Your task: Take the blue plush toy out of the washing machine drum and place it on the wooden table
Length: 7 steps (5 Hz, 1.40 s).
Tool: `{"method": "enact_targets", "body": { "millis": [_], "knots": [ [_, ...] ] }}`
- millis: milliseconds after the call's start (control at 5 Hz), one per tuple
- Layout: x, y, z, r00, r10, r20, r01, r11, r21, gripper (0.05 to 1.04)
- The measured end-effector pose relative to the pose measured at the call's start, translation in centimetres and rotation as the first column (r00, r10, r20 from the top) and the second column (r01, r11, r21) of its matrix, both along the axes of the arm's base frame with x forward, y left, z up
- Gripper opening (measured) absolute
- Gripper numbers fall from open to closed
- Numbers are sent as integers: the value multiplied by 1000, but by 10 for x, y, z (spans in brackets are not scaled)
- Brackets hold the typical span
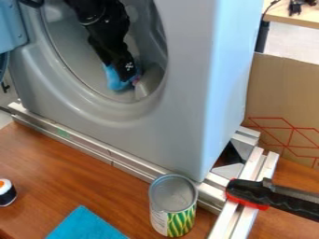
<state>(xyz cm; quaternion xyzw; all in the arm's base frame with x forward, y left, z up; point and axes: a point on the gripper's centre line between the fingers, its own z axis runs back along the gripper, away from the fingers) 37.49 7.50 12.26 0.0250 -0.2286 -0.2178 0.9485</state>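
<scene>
Fingers clenched or released, we cannot tell which on the black gripper [128, 81], low inside the grey drum [70, 44], right by a blue cloth [114, 79]. Outside, we see an upright can [172, 207] and a turquoise cloth [85, 226] on the wooden table [93, 184].

Reddish-brown worktop [62, 179], cardboard [280, 88] at right.
Red lines cross the cardboard's lower part; beyond it, a pale wood table [287, 17] with a dark leg stands over whitish floor [296, 43].
</scene>
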Motion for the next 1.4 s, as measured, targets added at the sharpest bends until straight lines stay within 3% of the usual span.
{"method": "enact_targets", "body": {
  "millis": [400, 800, 1000, 1200, 1400],
  "knots": [
    [14, -16, -1, 1000, 19, 11, -19, 999, -32, 961],
    [15, -8, -6, 996, 88, 10, -88, 996, -12, 376],
    [9, -9, -14, 994, 105, 0, -105, 994, -22, 213],
    [-10, -7, -9, 989, 150, -17, -150, 989, -5, 155],
    [-49, 8, 1, 960, 281, -18, -280, 959, 37, 138]
  ]
}}
